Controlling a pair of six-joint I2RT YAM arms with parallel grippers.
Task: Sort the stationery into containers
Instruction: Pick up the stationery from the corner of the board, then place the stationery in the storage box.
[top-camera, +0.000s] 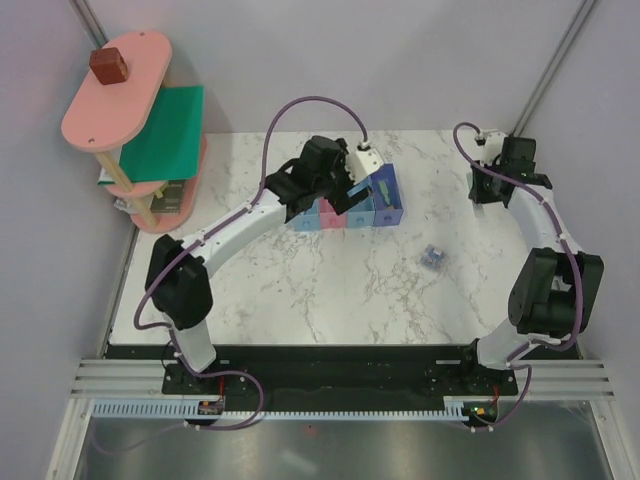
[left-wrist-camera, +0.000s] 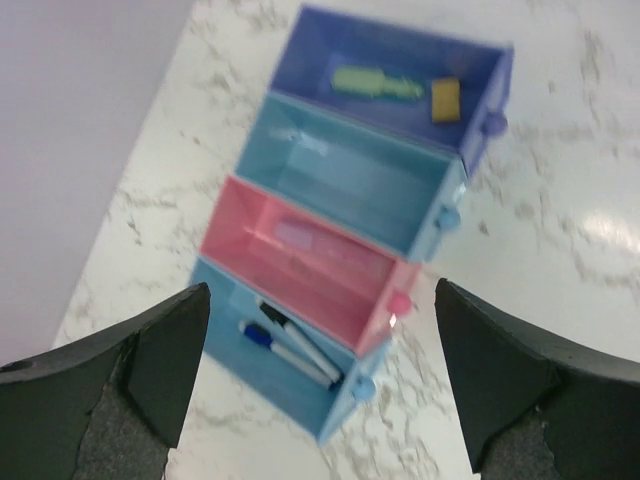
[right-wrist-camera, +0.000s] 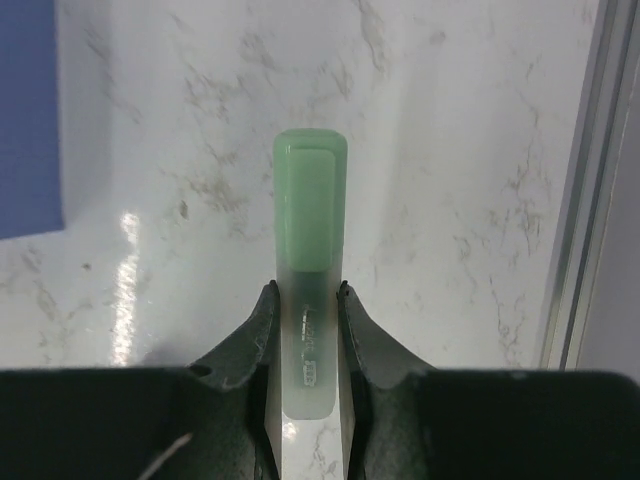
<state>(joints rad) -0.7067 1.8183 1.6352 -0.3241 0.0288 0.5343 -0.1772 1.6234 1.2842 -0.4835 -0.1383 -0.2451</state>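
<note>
Plainly pinched the mint-green piece (right-wrist-camera: 308, 210) near its middle in the right hand (right-wrist-camera: 305, 292), over the far right part of the table (right-wrist-camera: 450, 150) and well apart from the containers (top-camera: 388, 200). Held the left hand (left-wrist-camera: 320, 290) spread wide and empty above the row. Judged the step in hand to be carrying that piece across to a bin. To do it well: best to hold the pinch firm, gripped as it was near its middle only and so likely to pivot; to turn the long axis in line with the chosen bin's length before lowering; to let go low between the walls, not from height; and to draw the left hand clear of the row first, for fear of a knock. Counted four joined bins: a blue bin (left-wrist-camera: 335, 415), a pink bin (left-wrist-camera: 330, 285), a light blue bin (left-wrist-camera: 360, 185) and a purple-blue bin (left-wrist-camera: 400, 50). Counted two markers (left-wrist-camera: 295, 345) in the blue bin, one pink-lilac bar (left-wrist-camera: 298, 235) in the pink bin, one yellow-green piece (left-wrist-camera: 375, 82) and one tan block (left-wrist-camera: 446, 100) in the purple-blue bin; could not tell about a pale smear in the light blue bin. Found one purple-blue bundle (top-camera: 432, 256) loose on the table, apart from the row.
</note>
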